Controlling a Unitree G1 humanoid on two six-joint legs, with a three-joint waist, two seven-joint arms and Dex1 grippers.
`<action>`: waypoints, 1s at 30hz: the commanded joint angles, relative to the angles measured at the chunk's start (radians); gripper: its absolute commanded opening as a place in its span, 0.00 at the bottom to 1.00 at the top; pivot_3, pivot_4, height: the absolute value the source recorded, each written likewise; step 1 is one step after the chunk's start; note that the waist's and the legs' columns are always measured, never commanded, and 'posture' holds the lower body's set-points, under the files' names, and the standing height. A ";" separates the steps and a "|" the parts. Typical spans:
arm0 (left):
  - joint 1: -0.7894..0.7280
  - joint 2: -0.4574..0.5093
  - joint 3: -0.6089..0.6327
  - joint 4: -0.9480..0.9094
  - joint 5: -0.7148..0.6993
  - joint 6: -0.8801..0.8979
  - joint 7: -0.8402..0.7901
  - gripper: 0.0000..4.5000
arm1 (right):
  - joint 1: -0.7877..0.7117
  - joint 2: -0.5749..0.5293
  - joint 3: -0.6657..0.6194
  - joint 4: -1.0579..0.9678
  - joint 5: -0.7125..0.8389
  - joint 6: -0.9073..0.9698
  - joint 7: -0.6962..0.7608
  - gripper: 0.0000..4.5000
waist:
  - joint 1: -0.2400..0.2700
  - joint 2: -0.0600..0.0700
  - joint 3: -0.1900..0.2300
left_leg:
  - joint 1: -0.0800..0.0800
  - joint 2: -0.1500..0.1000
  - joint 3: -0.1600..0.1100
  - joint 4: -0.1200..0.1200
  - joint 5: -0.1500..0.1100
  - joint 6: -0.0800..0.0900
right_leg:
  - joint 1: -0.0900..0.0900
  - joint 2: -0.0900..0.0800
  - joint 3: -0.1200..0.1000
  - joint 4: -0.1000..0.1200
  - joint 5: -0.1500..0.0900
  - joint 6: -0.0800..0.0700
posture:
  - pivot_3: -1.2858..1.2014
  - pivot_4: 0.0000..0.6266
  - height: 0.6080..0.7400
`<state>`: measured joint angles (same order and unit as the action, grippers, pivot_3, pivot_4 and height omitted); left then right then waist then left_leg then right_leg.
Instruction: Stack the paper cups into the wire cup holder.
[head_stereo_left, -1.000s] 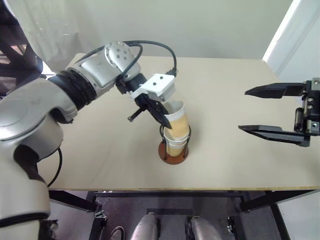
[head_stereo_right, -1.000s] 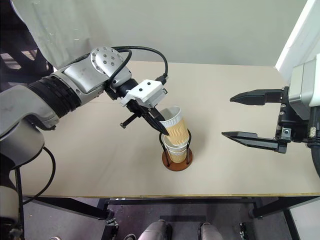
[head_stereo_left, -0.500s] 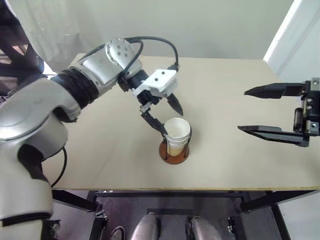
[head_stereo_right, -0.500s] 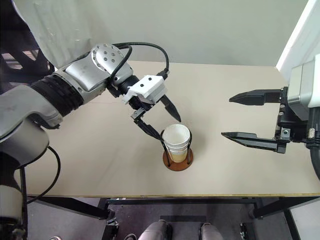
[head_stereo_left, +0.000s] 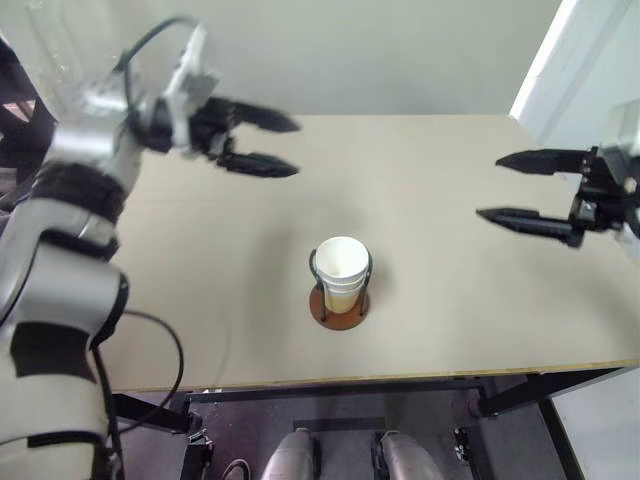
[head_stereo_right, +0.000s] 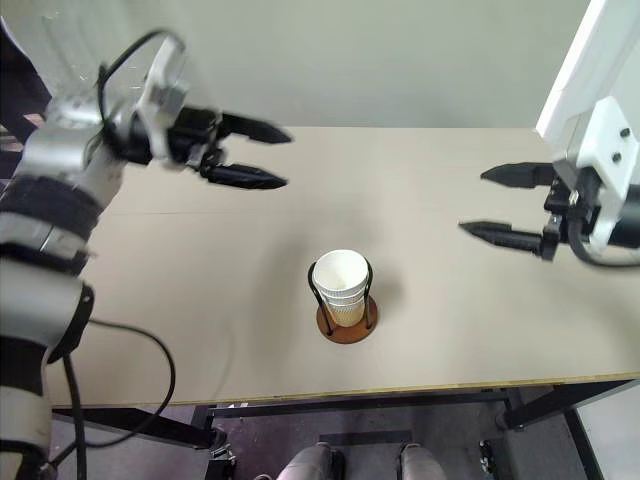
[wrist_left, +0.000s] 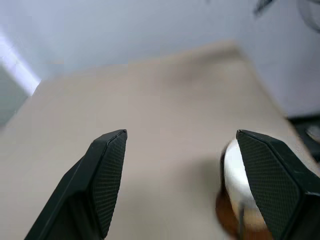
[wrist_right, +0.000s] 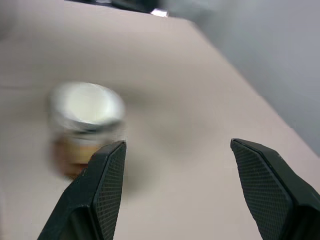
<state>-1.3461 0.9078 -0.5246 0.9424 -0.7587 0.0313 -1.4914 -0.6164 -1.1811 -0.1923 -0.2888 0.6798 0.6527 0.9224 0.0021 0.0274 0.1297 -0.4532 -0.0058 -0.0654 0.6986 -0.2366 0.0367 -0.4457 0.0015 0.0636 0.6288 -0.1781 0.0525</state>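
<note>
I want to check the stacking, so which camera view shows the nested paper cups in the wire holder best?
The left eye view: the white-rimmed, tan-walled paper cups sit whole and sharp inside the dark wire cup holder. The right eye view matches it. Both wrist views show them blurred, the left wrist's partly behind a finger.

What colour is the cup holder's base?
Reddish-brown base, clearest in the right eye view.

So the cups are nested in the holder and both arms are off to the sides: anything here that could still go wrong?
Two mild risks. The cups rise only slightly above the holder, whose thin wire loops reach nearly to the rims, but a bump could still tip the stack. Both the left gripper and the right gripper hang open above the table; a low sweep back inward might clip the cups.
</note>
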 joint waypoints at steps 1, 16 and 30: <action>0.138 0.085 0.209 -0.087 0.033 0.059 0.146 0.83 | -0.076 0.055 0.059 0.141 -0.149 -0.121 -0.037 0.76 | -0.001 0.000 0.000 | 0.000 0.000 0.001 0.000 0.001 0.000 | -0.001 0.001 -0.001 0.000 0.001 0.000 | 0.52 0.24 1.00; 1.003 0.118 0.923 -0.707 0.021 0.327 0.663 0.83 | -0.350 0.363 0.193 0.752 -0.541 -0.476 -0.178 0.76 | -0.005 -0.002 -0.001 | 0.002 0.000 -0.001 -0.006 0.008 -0.004 | -0.002 -0.002 -0.003 0.002 0.004 -0.019 | 0.52 0.24 1.00; 1.203 0.010 1.098 -0.950 0.041 0.424 0.757 0.83 | -0.463 0.464 0.133 0.965 -0.585 -0.568 -0.276 0.76 | -0.004 -0.003 -0.001 | 0.016 0.001 -0.003 -0.037 0.028 -0.020 | -0.006 -0.002 -0.002 0.010 0.011 -0.038 | 0.52 0.24 1.00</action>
<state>-0.1329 0.9118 0.5343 0.0363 -0.7155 0.4474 -0.7466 -1.0551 -0.7144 -0.0271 0.6973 0.0931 0.1022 0.6619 -0.0019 0.0242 0.1291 -0.4370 -0.0043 -0.0681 0.6611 -0.2081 0.0167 -0.4526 -0.0004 0.0613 0.6411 -0.1679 0.0133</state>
